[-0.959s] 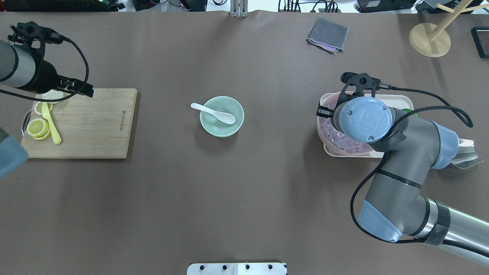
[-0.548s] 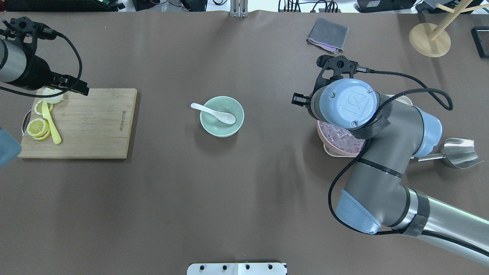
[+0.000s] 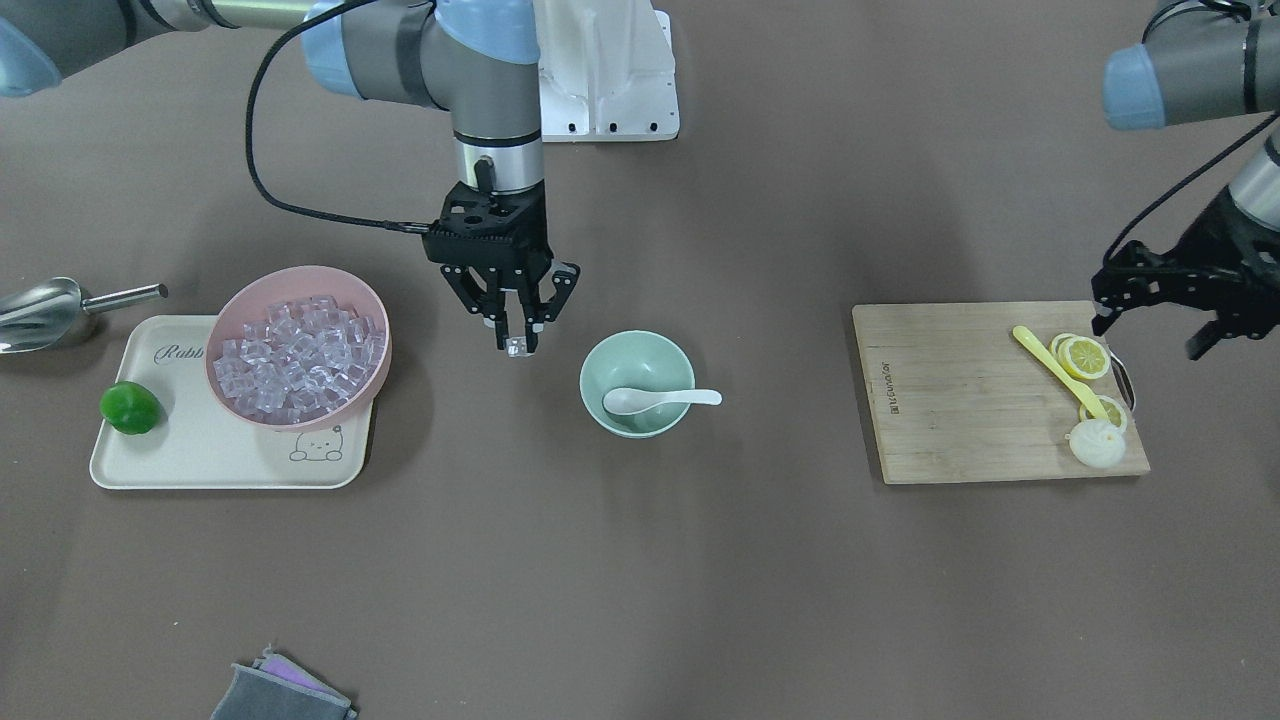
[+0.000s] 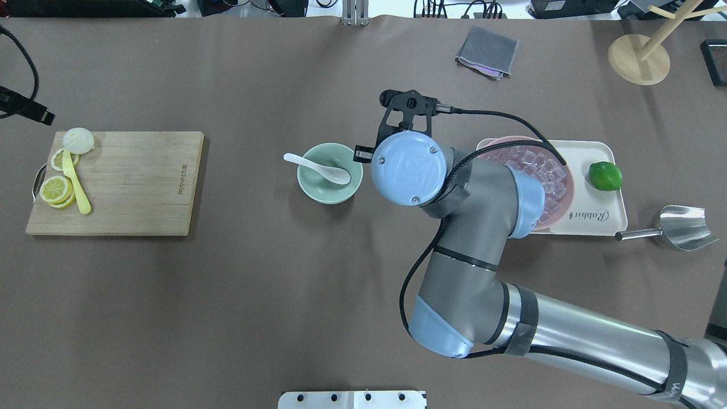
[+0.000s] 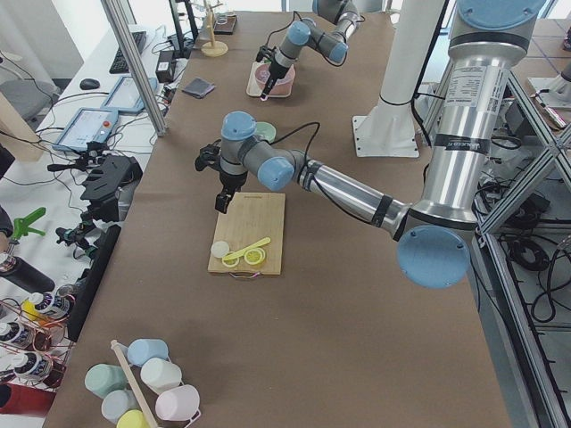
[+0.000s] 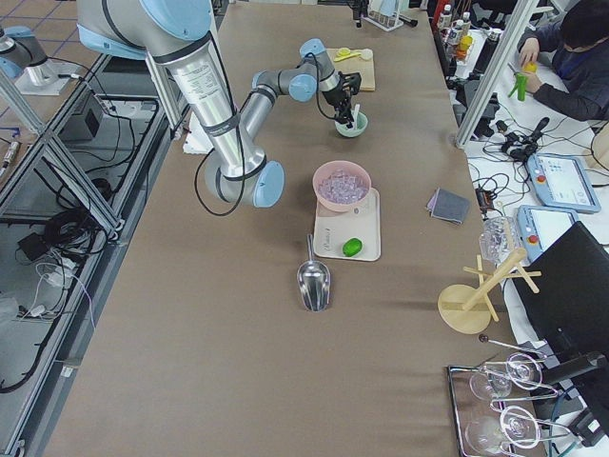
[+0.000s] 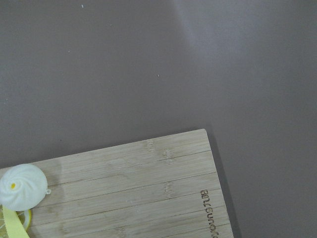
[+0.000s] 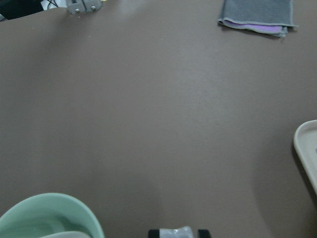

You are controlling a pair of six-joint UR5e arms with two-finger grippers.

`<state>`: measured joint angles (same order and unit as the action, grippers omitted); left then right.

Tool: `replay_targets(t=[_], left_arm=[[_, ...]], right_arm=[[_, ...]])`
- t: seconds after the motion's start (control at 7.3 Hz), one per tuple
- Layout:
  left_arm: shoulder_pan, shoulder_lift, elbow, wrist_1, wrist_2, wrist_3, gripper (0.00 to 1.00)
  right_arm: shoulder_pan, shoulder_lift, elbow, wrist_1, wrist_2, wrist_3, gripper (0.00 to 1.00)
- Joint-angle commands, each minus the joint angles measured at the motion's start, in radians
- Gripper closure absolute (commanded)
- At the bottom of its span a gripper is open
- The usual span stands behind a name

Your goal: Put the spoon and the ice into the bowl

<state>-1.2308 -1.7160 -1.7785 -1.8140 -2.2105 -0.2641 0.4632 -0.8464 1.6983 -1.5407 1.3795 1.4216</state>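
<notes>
The mint-green bowl [image 3: 650,352] stands mid-table with the white spoon [image 3: 660,398] lying in it, handle over the rim; both also show in the overhead view, bowl [image 4: 314,188] and spoon [image 4: 318,168]. My right gripper [image 3: 516,338] is shut on a clear ice cube [image 3: 517,347] and hangs above the table between the pink bowl and the mint bowl, just short of its rim. In the right wrist view the cube [image 8: 176,232] sits at the bottom edge, the bowl [image 8: 49,215] at lower left. My left gripper [image 3: 1150,330] is open and empty, above the cutting board's outer end.
A pink bowl [image 3: 300,273] full of ice cubes stands on a cream tray [image 3: 200,460] with a lime [image 3: 130,407]. A metal scoop [image 3: 40,305] lies beside the tray. A cutting board [image 3: 960,400] holds lemon slices, a yellow knife [image 3: 1050,365] and a bun. A grey cloth [image 4: 487,52] lies far back.
My right arm has swung from over the pink bowl leftward to beside the mint bowl. My left arm has drawn back off the cutting board toward the table's left edge.
</notes>
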Motion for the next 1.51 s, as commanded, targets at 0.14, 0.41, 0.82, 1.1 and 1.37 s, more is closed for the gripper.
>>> replay_targets(t=[0.14, 0.41, 0.82, 1.1, 1.37], left_arm=[[-0.059, 0.024, 0.037, -0.002, -0.041, 0.091, 0.01], [-0.059, 0.03, 0.037, -0.002, -0.041, 0.091, 0.01], [-0.059, 0.03, 0.034, -0.002, -0.04, 0.089, 0.01], [-0.065, 0.033, 0.028, -0.004, -0.04, 0.089, 0.01], [-0.078, 0.059, 0.043, -0.002, -0.026, 0.082, 0.01]], right_arm=[[-0.09, 0.125, -0.26, 0.188, -0.114, 0.011, 1.0], [-0.127, 0.128, -0.272, 0.189, -0.115, 0.011, 1.0], [-0.127, 0.128, -0.26, 0.192, -0.108, 0.03, 0.01], [-0.117, 0.127, -0.232, 0.188, -0.088, 0.028, 0.0], [-0.037, 0.124, -0.217, 0.156, 0.034, 0.026, 0.0]])
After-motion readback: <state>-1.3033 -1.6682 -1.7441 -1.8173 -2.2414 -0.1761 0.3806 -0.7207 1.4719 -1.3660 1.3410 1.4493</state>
